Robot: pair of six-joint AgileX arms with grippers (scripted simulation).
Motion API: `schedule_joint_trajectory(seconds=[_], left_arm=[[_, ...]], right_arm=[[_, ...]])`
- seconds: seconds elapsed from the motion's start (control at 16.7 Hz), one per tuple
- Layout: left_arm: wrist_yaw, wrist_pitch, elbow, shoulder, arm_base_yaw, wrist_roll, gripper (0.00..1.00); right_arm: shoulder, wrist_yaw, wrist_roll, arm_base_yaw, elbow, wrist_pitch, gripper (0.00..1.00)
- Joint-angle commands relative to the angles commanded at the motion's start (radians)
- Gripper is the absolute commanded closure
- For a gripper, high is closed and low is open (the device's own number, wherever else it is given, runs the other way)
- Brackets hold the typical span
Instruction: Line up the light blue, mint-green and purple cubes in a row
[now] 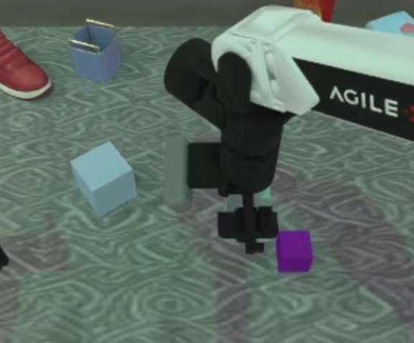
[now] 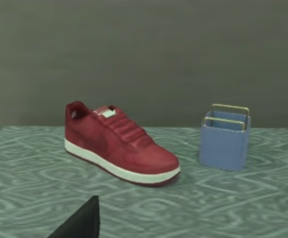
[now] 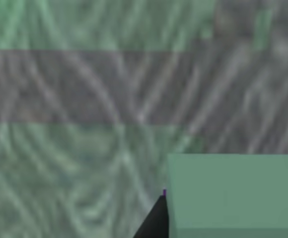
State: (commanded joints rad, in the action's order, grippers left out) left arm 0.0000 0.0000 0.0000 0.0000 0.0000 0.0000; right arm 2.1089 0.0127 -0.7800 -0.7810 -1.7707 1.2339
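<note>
While the right end effector hung low over the surface, the mint-green cube sat directly at its fingers, just left of the purple cube.
Whether the fingers gripped it could not be told. The light blue cube, larger and matte, lay well apart to the left, nearer the parked left arm at the left edge; all three looked flat-faced and sharp-edged.

I note a red shoe at the table's far left corner, a blue open-topped box just right of it, apart, both resting on the patterned surface.
</note>
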Motion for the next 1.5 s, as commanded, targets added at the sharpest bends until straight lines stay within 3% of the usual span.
schedule_joint_trajectory(seconds=[0.48, 0.78, 1.5], left_arm=[[0.0, 0.0, 0.0, 0.0, 0.0, 0.0, 0.0], [0.0, 0.0, 0.0, 0.0, 0.0, 0.0, 0.0], [0.0, 0.0, 0.0, 0.0, 0.0, 0.0, 0.0]], right_arm=[[0.042, -0.001, 0.001, -0.001, 0.178, -0.228, 1.0], [0.049, -0.001, -0.001, -0.003, 0.204, -0.257, 1.0], [0.049, -0.001, -0.001, -0.003, 0.204, -0.257, 0.1]])
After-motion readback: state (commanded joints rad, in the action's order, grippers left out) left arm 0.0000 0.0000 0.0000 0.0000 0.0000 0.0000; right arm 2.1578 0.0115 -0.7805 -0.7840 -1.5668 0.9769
